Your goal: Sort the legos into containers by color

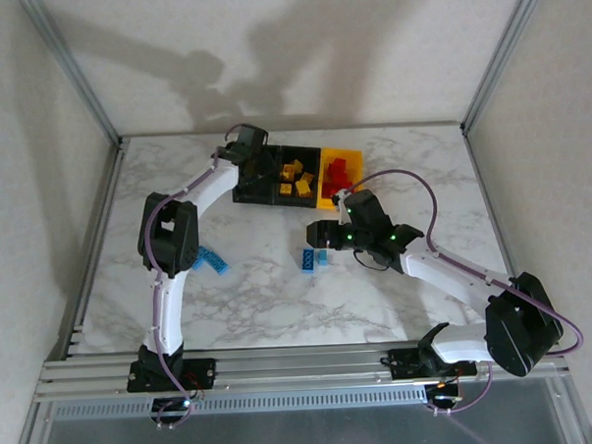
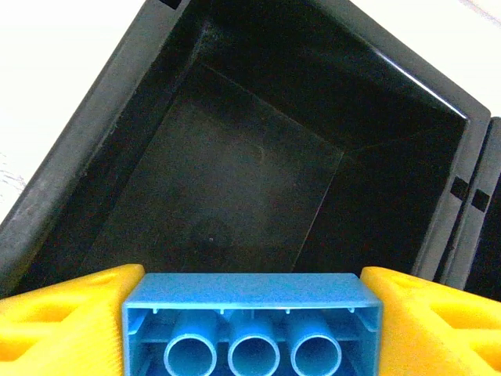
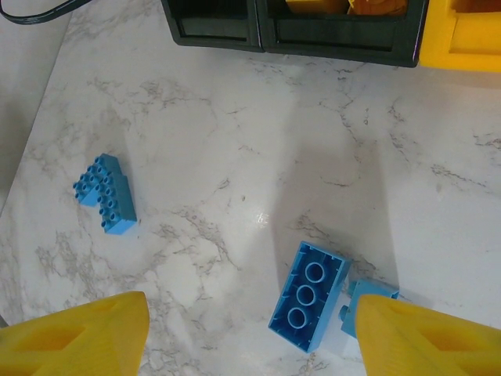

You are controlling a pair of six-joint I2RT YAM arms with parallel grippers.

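**Blue brick held over the left black bin**

Left end effector [image 2: 250, 317] grips a blue studded plastic brick [image 2: 250, 291] by its short ends. The yellow fingers [image 2: 63, 321] touch both ends, and the hollow underside faces the wrist camera. The brick hangs over the left black plastic bin [image 2: 235, 180], with the bin's bare floor below and its walls close on all sides. The next bin's rim sits just beside it at the right edge of that view.

Overhead, three bins stand side by side at the far middle of the white marble bench [image 1: 431, 167]. After the left black bin comes a middle black plastic bin [image 1: 298, 150] with yellow bricks [image 1: 294, 178]. Last is a yellow plastic bin [image 1: 353, 157] with red bricks [image 1: 338, 171]. Open marble runs from the bins right to the aluminium frame rail [image 1: 500, 56].

Right end effector [image 3: 250, 309] has jaws wide with nothing between them, and it hovers over the bench on the near side of the bins. Under it lies an upside-down blue brick [image 3: 308, 295], with a smaller blue piece [image 3: 368, 296] just beside it near the right finger. A stepped blue brick cluster [image 3: 106, 194] lies well apart to the left, with open marble around it.
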